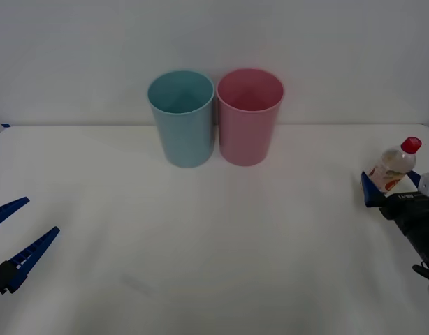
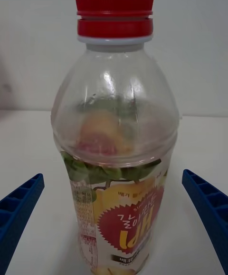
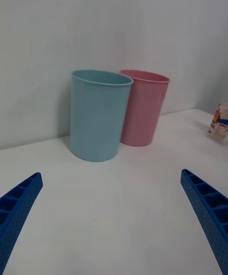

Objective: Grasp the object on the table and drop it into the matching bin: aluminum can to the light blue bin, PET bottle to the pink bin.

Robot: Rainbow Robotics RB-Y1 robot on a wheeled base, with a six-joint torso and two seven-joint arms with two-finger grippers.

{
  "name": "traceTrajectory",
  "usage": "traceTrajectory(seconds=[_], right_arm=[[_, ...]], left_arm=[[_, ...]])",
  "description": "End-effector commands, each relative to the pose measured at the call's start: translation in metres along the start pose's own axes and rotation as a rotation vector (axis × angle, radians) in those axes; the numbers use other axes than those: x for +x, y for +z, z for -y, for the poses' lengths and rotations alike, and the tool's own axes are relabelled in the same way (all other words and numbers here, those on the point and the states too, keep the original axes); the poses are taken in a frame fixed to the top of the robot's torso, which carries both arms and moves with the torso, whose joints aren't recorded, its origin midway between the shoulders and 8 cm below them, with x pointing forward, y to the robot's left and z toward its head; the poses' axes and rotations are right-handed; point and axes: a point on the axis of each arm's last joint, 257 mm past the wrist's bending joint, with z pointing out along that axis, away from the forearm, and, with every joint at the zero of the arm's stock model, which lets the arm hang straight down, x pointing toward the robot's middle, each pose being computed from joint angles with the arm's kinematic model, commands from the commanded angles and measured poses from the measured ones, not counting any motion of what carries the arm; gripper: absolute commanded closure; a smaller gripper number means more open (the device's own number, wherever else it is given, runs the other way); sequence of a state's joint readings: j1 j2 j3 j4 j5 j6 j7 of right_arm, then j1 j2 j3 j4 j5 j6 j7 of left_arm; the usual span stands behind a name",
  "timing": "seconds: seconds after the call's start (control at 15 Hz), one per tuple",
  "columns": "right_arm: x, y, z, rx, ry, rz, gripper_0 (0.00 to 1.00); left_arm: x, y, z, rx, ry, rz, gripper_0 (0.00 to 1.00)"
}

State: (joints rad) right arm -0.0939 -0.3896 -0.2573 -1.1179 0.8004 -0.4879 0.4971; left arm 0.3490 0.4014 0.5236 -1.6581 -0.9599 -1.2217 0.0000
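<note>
The PET bottle [image 1: 393, 165] is small and clear, with a red cap and a white label printed in red-orange; it stands on the white table [image 1: 214, 237] at the far right. My right gripper [image 1: 391, 185] is open around its lower half, one blue finger on each side. In the right wrist view the bottle [image 2: 116, 161] stands between the fingers [image 2: 21, 203] with a gap on both sides of it. The pink bin [image 1: 249, 116] and the light blue bin [image 1: 182, 117] stand side by side at the back centre. My left gripper [image 1: 41, 215] waits open at the near left.
The left wrist view shows the light blue bin [image 3: 99, 113], the pink bin [image 3: 145, 106] and the bottle [image 3: 219, 122] far off at the edge. A plain white wall runs behind the table. Bare tabletop lies between the bottle and the bins.
</note>
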Motion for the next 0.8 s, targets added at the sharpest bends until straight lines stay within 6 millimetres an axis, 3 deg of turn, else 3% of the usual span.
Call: traceTrajectory(seconds=[0.07, 0.53, 0.6, 0.67, 0.73, 0.8], right_arm=[[-0.0017, 0.0108, -0.0012, -0.001, -0.001, 0.001, 0.0], [-0.0024, 0.0187, -0.0035, -0.003, -0.011, -0.002, 0.0], [-0.0033, 0.0189, -0.0036, -0.003, -0.013, 0.0, 0.24], [-0.0024, 0.0187, -0.0035, -0.003, -0.019, -0.002, 0.84], [-0.0026, 0.0187, -0.0034, -0.003, -0.021, -0.001, 1.0], [-0.0041, 0.0195, -0.0038, -0.003, -0.023, 0.002, 1.0]], left_arm=[[0.0, 0.0, 0.0, 0.0, 0.0, 0.0, 0.0], [0.0, 0.0, 0.0, 0.0, 0.0, 0.0, 0.0], [0.0, 0.0, 0.0, 0.0, 0.0, 0.0, 0.0], [0.0, 0.0, 0.0, 0.0, 0.0, 0.0, 0.0], [0.0, 0.0, 0.0, 0.0, 0.0, 0.0, 0.0], [0.0, 0.0, 0.0, 0.0, 0.0, 0.0, 0.0]])
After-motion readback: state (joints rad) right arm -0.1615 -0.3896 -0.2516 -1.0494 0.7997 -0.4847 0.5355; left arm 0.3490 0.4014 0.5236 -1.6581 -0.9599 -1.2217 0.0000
